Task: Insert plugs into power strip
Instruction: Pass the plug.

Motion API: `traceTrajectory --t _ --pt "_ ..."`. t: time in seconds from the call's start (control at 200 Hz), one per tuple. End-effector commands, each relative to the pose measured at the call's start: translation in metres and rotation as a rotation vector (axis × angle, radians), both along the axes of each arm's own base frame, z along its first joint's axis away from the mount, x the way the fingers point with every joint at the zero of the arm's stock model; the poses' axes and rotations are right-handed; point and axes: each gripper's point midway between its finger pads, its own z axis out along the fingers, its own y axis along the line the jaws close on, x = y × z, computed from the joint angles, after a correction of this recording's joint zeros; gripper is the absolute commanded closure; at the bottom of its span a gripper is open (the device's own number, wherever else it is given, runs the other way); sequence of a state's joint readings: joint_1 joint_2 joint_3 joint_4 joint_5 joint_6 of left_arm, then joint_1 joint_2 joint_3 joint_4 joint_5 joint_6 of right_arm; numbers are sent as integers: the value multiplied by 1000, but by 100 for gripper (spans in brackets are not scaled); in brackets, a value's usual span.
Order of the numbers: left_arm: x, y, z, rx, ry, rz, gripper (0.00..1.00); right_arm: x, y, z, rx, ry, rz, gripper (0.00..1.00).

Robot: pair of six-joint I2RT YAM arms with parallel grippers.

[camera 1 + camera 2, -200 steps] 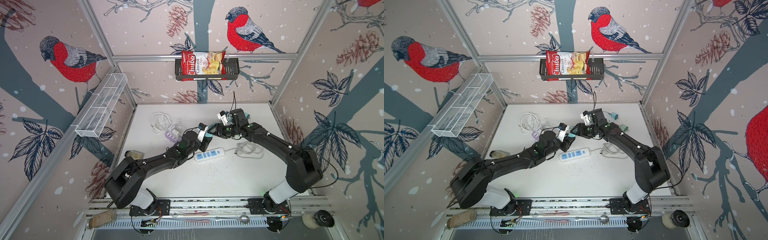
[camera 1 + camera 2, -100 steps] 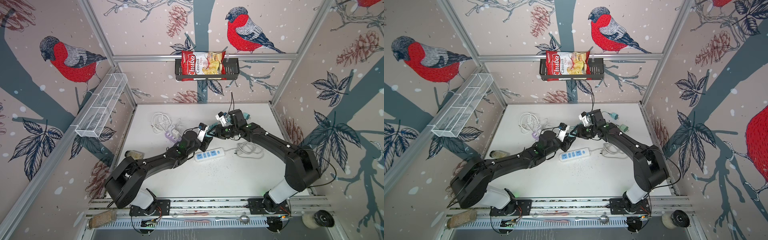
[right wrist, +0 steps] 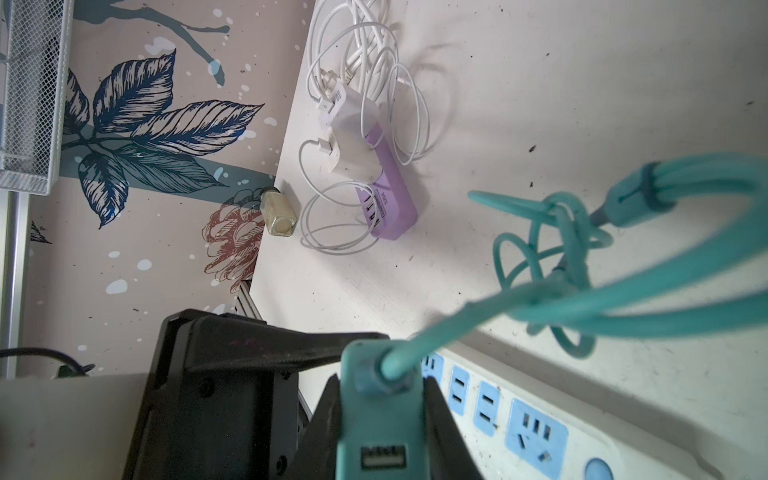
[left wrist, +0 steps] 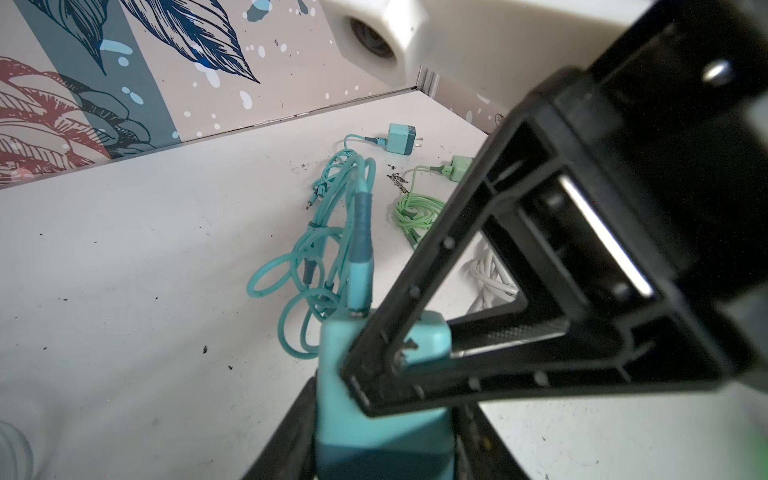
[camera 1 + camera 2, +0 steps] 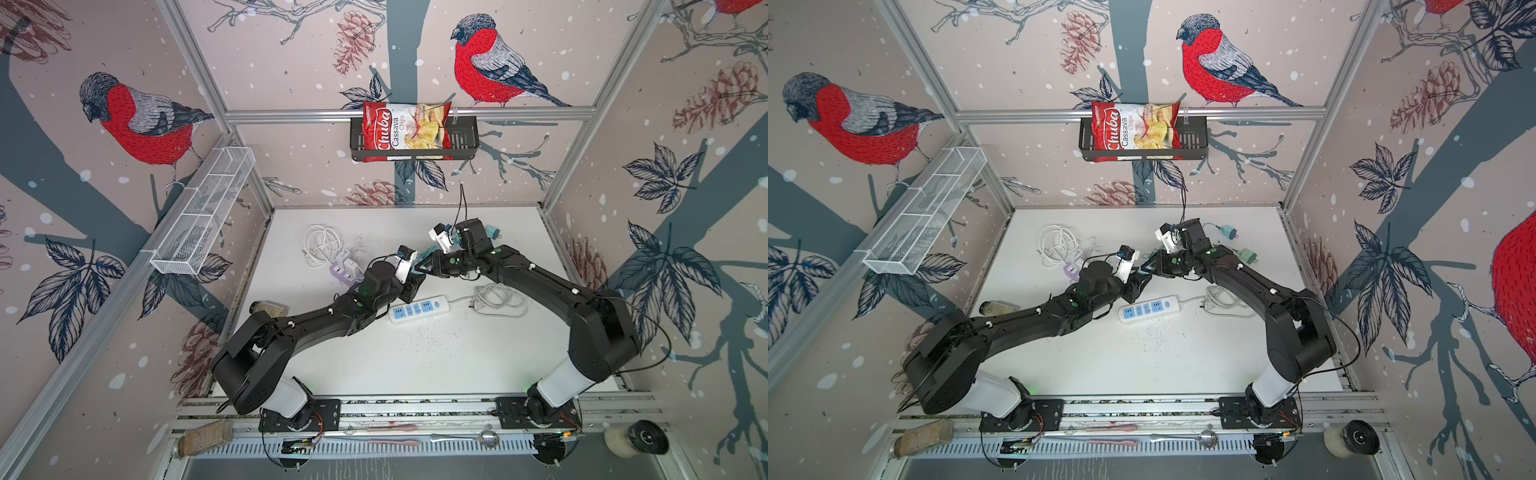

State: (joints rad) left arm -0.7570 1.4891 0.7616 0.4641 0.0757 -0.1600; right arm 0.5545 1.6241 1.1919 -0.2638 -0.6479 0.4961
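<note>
- The left fingers (image 4: pixel 291 440) are closed on one end of a teal plug (image 4: pixel 382 399), held in the air over the middle of the table (image 5: pixel 415 365).
- The right fingers (image 3: pixel 322 436) are clamped tight on the same plug, near its cable end.
- The white power strip (image 5: pixel 419 309) lies just beside them, toward the near edge.
- A second teal plug (image 4: pixel 401 139) and a mint green plug (image 4: pixel 459 168) lie near the far right corner.
- Two white plugs (image 3: pixel 349 112) sit on a purple strip (image 3: pixel 395 199) toward the far left corner.

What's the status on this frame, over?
Both left gripper and right gripper shut on teal plug, off the table. Visible power strip sockets empty. Loose teal cable hangs from plug.
</note>
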Motion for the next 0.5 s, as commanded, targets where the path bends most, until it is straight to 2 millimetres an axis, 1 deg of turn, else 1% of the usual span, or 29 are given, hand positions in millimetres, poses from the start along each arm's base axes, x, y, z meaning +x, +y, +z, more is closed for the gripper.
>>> traceTrajectory --t 0.0,0.17,0.26,0.415,0.495 --pt "6 -4 19 -32 -68 6 63 2 0 5 -7 -7 -23 97" --pt "7 1 21 -20 -56 28 42 11 -2 13 -12 -47 -48 99" --pt "8 3 21 -11 -40 41 37 17 -3 18 -16 -76 -58 99" --pt "7 8 22 -3 -32 63 27 28 -6 35 -39 -160 -78 100" --pt "5 11 21 8 -28 65 25 35 -10 45 -61 -215 -95 100"
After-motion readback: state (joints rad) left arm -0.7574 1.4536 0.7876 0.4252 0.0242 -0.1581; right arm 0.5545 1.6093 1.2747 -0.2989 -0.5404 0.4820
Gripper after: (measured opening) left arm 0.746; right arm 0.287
